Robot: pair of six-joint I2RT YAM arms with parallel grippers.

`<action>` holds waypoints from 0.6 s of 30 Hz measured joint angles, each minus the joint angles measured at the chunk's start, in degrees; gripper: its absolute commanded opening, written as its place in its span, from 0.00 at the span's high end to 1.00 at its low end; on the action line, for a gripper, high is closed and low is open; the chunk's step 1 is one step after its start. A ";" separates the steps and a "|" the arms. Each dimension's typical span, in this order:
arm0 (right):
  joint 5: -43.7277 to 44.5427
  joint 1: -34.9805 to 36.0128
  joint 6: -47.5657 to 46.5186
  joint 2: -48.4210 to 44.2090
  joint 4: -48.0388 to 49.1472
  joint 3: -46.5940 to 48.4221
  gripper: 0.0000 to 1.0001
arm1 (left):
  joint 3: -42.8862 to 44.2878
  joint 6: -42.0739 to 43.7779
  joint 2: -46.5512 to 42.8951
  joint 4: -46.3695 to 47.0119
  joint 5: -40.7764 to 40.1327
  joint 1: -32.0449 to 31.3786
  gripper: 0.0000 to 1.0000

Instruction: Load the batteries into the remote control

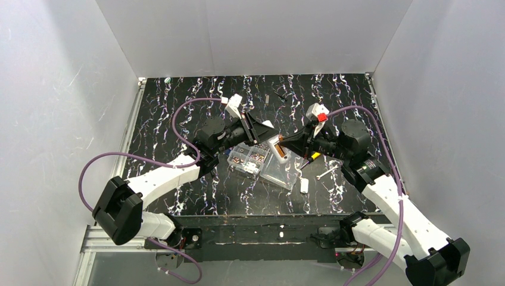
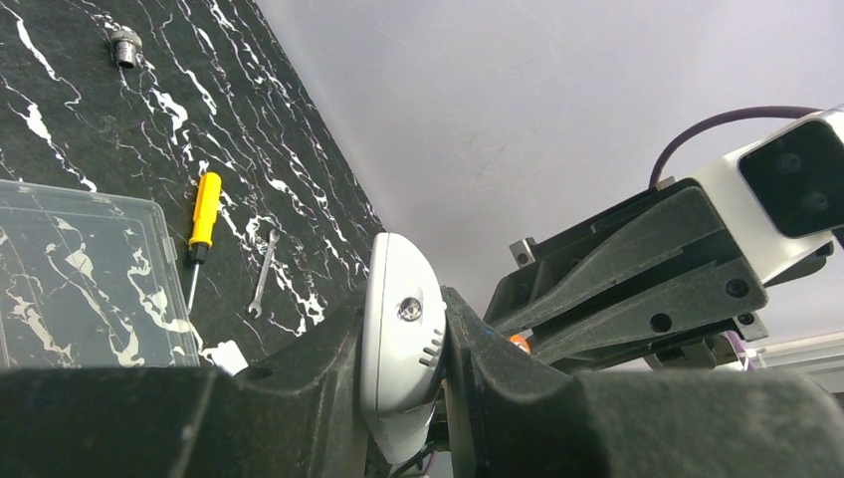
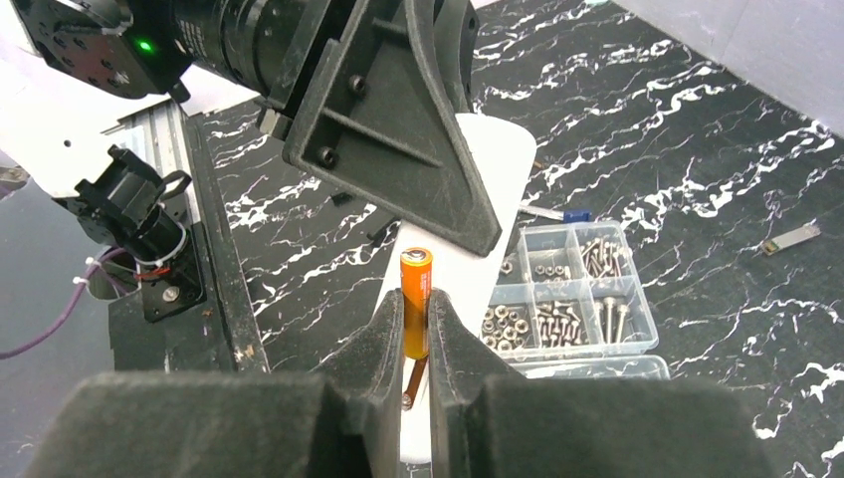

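Observation:
My left gripper is shut on the remote control, a slim white handset clamped edge-on between its fingers and held above the table. In the top view the remote control hangs over the screw box, between both grippers. My right gripper is shut on one of the batteries, an orange cylinder standing up between its fingers just above the remote's white back. A second battery lies in the remote's recess right under it. The left gripper's black finger looms close ahead.
A clear compartmented screw box with its open lid lies under the grippers. A yellow-handled screwdriver, a small wrench and a small white piece lie to the right of it. White walls enclose the table.

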 measured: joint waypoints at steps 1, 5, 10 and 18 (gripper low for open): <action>0.02 0.00 0.04 -0.04 0.04 -0.26 0.99 | -0.15 0.02 0.00 0.20 -0.28 0.00 1.00; 0.28 0.00 0.04 -0.04 -0.66 -1.40 0.99 | -0.28 -0.15 0.00 0.57 -1.01 0.00 1.00; 1.14 0.00 -0.37 -0.04 -1.03 -2.64 0.99 | -0.46 -0.33 0.17 0.68 -1.70 0.04 1.00; 1.66 0.00 -1.29 0.17 -1.01 -4.39 0.82 | -1.31 -0.63 1.03 0.70 -2.54 0.13 1.00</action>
